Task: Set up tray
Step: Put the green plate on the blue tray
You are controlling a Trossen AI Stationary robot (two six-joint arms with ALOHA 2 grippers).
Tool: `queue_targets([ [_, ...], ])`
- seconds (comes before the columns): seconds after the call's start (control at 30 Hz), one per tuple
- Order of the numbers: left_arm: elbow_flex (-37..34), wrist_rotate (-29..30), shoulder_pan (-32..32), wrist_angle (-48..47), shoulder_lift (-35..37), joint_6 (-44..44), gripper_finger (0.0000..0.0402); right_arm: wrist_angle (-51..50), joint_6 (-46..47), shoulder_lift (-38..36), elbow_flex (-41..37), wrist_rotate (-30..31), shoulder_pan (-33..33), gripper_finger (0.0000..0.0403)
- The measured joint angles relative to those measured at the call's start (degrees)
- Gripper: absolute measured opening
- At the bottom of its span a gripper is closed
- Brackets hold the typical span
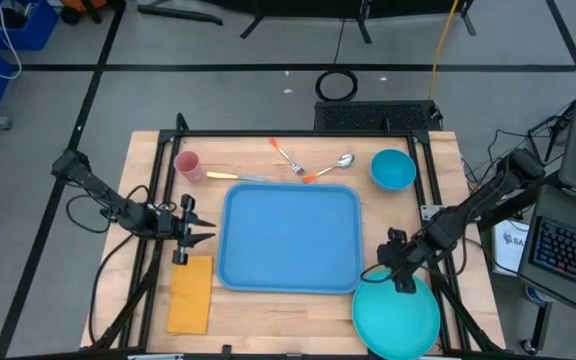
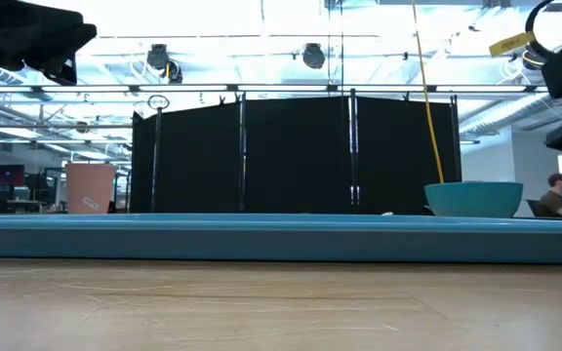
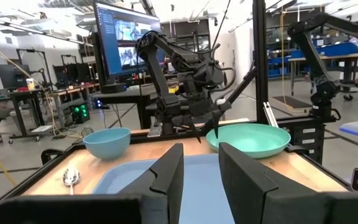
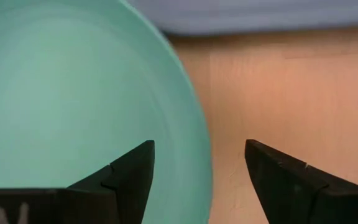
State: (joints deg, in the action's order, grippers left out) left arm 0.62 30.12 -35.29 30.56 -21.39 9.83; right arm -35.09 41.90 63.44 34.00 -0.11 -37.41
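**Blue tray centred, my right tool spread over the plate's edge**

The tray (image 1: 290, 240) looks to me like moulded plastic: stiff, light, and probably slick on its flat floor. If I had to shift it, I would take it by the low raised rim, on a long side rather than at a rounded corner, since the floor offers nothing to pinch. It should not be fragile, but I would expect it to slide on the wood if nudged.

It is a large light-blue rectangle with rounded corners, lying flat in the middle of the table (image 1: 268, 325), and nothing sits in it yet. In the low view it shows as one long thin blue band.

Beyond its far edge lie a fork (image 1: 287, 156) and a spoon (image 1: 330, 167), with a pink cup (image 1: 187, 164) toward the left corner and a small blue bowl (image 1: 393, 169) toward the right. A yellow-orange napkin (image 1: 191, 293) lies just off the tray's left near corner.

My right tool (image 1: 400, 281) is at the rim of the round teal plate (image 1: 396, 315), near the tray's right near corner; its fingers are spread apart, straddling the plate's edge without gripping it. My left tool (image 1: 203, 229) waits just beside the tray's left side, fingers part-way apart and holding nothing.
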Motion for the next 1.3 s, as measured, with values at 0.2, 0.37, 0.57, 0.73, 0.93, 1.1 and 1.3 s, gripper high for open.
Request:
queue_targets([
  [0.2, 0.00, -0.05, 0.00, -0.86, 0.01, -0.97, 0.0106, 0.55, -0.60, 2.77, -0.02, -0.08, -0.20, 0.0237],
  [0.37, 0.00, -0.05, 0.00, -0.85, 0.02, -1.01, 0.0106, 0.98, -2.60, 4.71, -0.04, -0.01, -0.20, 0.0226],
  [0.57, 0.00, -0.07, 0.00, -0.83, 0.00, -1.10, 0.0106, 3.07, -4.64, 5.07, -0.04, 0.00, -0.20, 0.0192],
  [0.73, 0.00, -0.10, 0.00, -0.85, 0.00, -1.10, 0.0106, 3.60, -4.53, 5.07, -0.04, -0.01, -0.20, 0.0137],
  [0.93, 0.00, -0.10, 0.00, -0.85, 0.01, -1.19, 0.0106, 3.45, -5.22, 5.07, -0.05, 0.22, -0.20, 0.0049],
  [1.1, 0.00, -0.10, 0.00, -0.85, 0.01, -1.26, 0.0106, 3.39, -6.74, 5.02, -0.09, -0.06, -0.19, 0.0009],
  [1.3, 0.00, -0.12, 0.00, -2.31, 0.00, -1.16, 0.0106, 3.47, -7.00, 5.02, -0.09, -0.75, -0.17, 0.0004],
])
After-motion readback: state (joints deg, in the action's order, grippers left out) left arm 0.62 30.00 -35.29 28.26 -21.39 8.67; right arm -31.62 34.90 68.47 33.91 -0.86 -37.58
